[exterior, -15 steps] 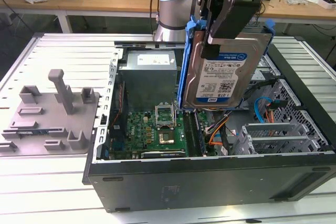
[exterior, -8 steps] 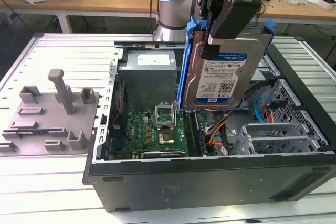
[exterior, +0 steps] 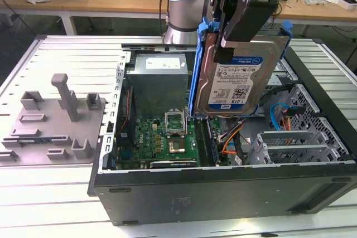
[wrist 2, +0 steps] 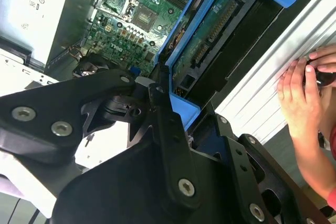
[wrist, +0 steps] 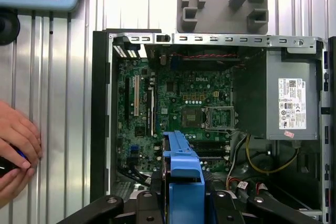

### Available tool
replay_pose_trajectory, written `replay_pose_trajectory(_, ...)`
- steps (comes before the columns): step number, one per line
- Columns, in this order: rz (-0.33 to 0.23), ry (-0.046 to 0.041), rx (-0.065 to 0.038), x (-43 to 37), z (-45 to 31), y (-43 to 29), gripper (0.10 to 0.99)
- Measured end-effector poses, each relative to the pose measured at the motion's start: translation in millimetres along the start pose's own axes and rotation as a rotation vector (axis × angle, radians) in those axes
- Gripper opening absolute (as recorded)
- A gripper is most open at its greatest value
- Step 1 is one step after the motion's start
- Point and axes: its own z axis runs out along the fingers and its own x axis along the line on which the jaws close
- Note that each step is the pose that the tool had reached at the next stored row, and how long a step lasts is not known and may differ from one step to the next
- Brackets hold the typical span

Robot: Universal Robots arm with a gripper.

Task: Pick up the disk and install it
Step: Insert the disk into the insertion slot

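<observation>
First, gripper (exterior: 234, 37): was found clamped on the disk (exterior: 237, 85), one black finger laid across the labelled face near the upper edge and the other set behind it.
disk: was held in the air over the open computer case (exterior: 223, 193), stood nearly on edge and slightly tilted. Its white-and-blue label was turned toward the exterior view, and no contact with the case was seen.
carrier bracket (wrist: 181, 177): blue plastic, was fitted round the disk's edges. In the first wrist view it was seen edge-on above the motherboard (wrist: 178, 98).
computer case: black, was laid on its side on the table (exterior: 56, 54) with the side panel off and the interior turned upward. It was placed toward the table's edge at the exterior view's right.
motherboard: green, was mounted on the case floor, below the disk's lower edge.
power supply (exterior: 156, 79): a grey metal box with a white sticker, was seated in a far corner of the case.
fixture plate (exterior: 50, 132): grey, with upright posts and blocks, was laid on the table just beside the case, toward the table's edge at the exterior view's left.
table: was made of pale ribbed metal.
hand (wrist: 18, 140): a person's hand was rested on the table outside the case wall, well apart from the disk.
arm base (exterior: 187, 4): silver with a blue cap, was stood at the table's far edge behind the case.
</observation>
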Motion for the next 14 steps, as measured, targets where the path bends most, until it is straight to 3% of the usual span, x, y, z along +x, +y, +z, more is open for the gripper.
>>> replay_pose_trajectory(4, 0.000, 0.0000, 0.000, 1.0, 0.1, -0.3, 0.369)
replay_pose_trajectory(6, 0.000, 0.0000, 0.000, 8.7, 0.1, -4.6, 0.369)
replay_pose_trajectory(11, 0.002, 0.0000, 0.000, 22.5, 2.7, -5.0, 0.369)
replay_pose_trajectory(14, 0.002, -0.0003, 0.000, 25.2, 3.9, -8.0, 0.369)
